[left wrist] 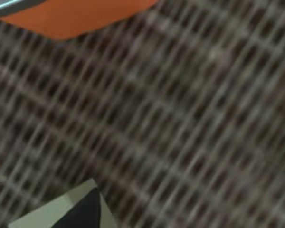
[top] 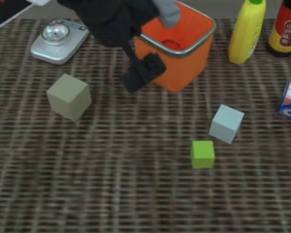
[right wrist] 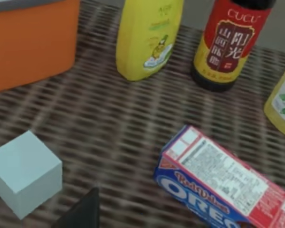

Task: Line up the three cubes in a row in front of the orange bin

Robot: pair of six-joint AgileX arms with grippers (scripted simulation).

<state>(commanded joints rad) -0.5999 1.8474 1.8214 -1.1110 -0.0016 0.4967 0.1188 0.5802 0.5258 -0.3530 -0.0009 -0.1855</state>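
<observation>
Left claw [top: 141, 73] empty, fingers unclear, beside bin [top: 182, 73]. No cube placed. Next: reach tan cube [top: 69, 96], further left.

Even, soft light fills all three views, with no harsh glare. The cubes cast faint shadows on the woven mat [top: 136, 194]. The left wrist view is only slightly blurred. A bright highlight sits on the bin [top: 184, 68] rim and the yellow bottle [top: 246, 34].
</observation>
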